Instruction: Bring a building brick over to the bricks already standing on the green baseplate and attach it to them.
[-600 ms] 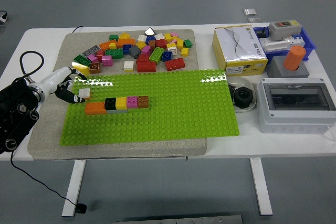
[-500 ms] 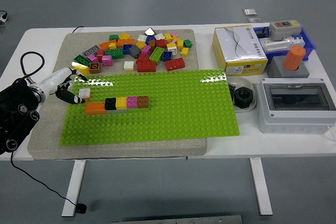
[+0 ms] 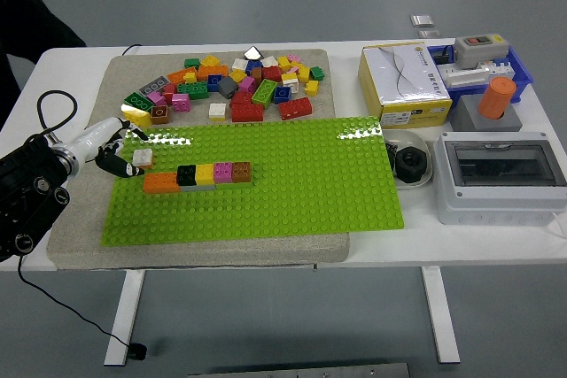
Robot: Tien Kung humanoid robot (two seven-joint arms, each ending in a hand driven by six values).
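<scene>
The green baseplate (image 3: 292, 179) lies on a grey mat. On it stands a row of joined bricks (image 3: 198, 175): orange, black, yellow, pink and brown. A small white brick (image 3: 142, 158) sits on the baseplate's left edge, just above the orange end of the row. My left hand (image 3: 113, 150) comes in from the left, its fingers spread loosely, their tips just left of the white brick and not closed around it. The right arm is out of view.
A pile of loose bricks (image 3: 232, 86) lies on the mat behind the baseplate. A yellow-white box (image 3: 403, 84), a black part in a dish (image 3: 409, 164), a grey electrical box (image 3: 500, 174) and a blue tray (image 3: 487, 68) stand at the right. A person's dark sleeve (image 3: 31, 24) shows top left.
My left hand has hardly moved beside the white brick, which has stayed put. A person's dark sleeve has come into view at the top left.
</scene>
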